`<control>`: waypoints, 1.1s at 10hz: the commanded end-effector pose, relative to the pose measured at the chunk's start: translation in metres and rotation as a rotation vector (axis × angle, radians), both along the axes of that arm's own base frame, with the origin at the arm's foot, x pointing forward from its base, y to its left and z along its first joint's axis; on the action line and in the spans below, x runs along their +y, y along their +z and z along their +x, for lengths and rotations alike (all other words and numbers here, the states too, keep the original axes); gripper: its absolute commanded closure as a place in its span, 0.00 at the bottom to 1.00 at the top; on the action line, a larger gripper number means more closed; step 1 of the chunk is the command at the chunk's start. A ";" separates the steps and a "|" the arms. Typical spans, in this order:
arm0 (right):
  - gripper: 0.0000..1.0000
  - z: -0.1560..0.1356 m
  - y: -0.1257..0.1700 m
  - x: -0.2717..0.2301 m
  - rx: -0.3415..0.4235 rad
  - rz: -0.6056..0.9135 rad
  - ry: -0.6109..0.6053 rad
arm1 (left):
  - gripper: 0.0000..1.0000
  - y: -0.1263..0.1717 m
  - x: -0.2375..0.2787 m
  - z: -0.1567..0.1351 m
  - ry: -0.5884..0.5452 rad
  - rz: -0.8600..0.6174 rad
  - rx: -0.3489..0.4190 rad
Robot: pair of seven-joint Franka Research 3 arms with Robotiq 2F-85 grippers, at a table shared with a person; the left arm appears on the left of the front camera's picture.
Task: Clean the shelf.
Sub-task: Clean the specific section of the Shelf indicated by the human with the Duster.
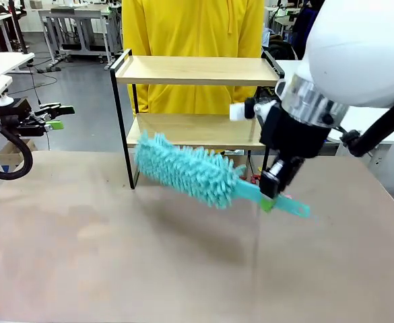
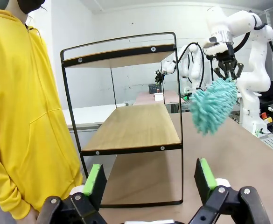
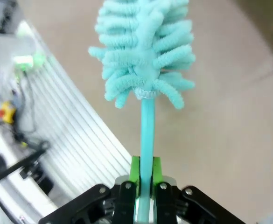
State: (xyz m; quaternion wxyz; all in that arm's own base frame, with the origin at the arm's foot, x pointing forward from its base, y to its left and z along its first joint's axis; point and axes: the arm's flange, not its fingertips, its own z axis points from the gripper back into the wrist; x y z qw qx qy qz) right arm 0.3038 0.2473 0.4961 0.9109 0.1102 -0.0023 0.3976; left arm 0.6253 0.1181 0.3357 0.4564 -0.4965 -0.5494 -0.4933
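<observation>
The shelf point(image 1: 197, 70) stands at the table's far side, two light wooden boards in a thin black frame; the left wrist view shows the shelf point(image 2: 136, 126) from its end. My right gripper point(image 1: 271, 194) is shut on the handle of a teal chenille duster point(image 1: 190, 169), held in the air just in front of the lower board, head pointing left. In the right wrist view the duster point(image 3: 143, 51) runs straight out from the green pads point(image 3: 135, 169). My left gripper point(image 1: 56, 124) hangs open off the table's left, and its empty fingers point(image 2: 206, 173) point at the shelf's end.
A person in a yellow hoodie point(image 1: 193, 27) stands right behind the shelf, close to its far side point(image 2: 24, 116). Bare brown tabletop point(image 1: 149, 262) spreads in front of the shelf. Other white tables and frames stand farther back in the room.
</observation>
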 end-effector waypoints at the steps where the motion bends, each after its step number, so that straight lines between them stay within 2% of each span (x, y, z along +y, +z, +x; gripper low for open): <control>1: 0.87 -0.008 -0.007 -0.034 0.072 -0.079 0.152 | 0.00 0.003 0.001 -0.001 0.002 -0.001 -0.018; 2: 0.87 -0.015 -0.009 -0.056 0.115 -0.127 0.229 | 0.00 0.003 0.001 -0.001 0.002 -0.001 -0.018; 4: 0.87 -0.008 -0.006 -0.094 0.194 -0.218 0.306 | 0.00 0.003 0.001 -0.001 0.002 -0.001 -0.018; 6: 0.87 0.018 -0.012 -0.105 0.250 -0.279 0.350 | 0.00 0.003 0.001 -0.001 0.002 -0.001 -0.018; 7: 0.87 0.040 -0.015 -0.104 0.258 -0.268 0.380 | 0.00 0.003 0.001 -0.001 0.002 -0.001 -0.018; 8: 0.87 -0.005 -0.017 -0.108 0.246 -0.255 0.302 | 0.00 0.003 0.001 -0.001 0.002 -0.001 -0.018; 11: 0.87 -0.005 -0.017 -0.108 0.246 -0.255 0.302 | 0.00 0.003 0.001 -0.001 0.002 -0.001 -0.018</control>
